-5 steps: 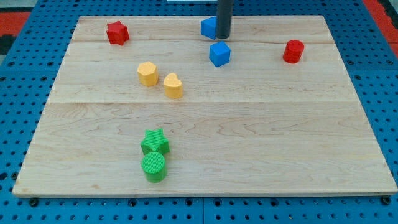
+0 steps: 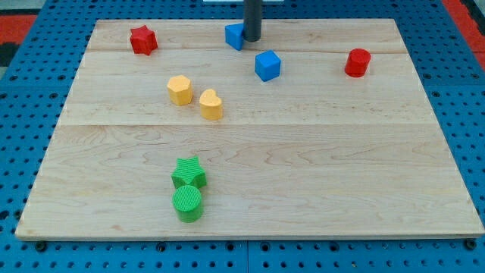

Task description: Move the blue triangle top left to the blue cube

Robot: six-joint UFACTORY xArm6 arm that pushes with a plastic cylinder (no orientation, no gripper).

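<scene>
The blue triangle (image 2: pixel 234 35) lies near the view's top edge of the wooden board, partly hidden behind my rod. My tip (image 2: pixel 251 39) touches the triangle's right side. The blue cube (image 2: pixel 267 65) sits below and to the right of the tip, a short gap away. The triangle is up and to the left of the cube.
A red star (image 2: pixel 142 39) sits at the top left and a red cylinder (image 2: pixel 357 62) at the right. Two yellow blocks (image 2: pixel 179 89) (image 2: pixel 211 105) sit left of centre. A green star (image 2: pixel 189 173) and green cylinder (image 2: pixel 187 203) touch near the bottom. The board's (image 2: pixel 318 167) top edge is close behind the triangle.
My tip has moved left by a small distance, and the blue triangle has slid left with it, away from the blue cube. The other blocks have not moved.
</scene>
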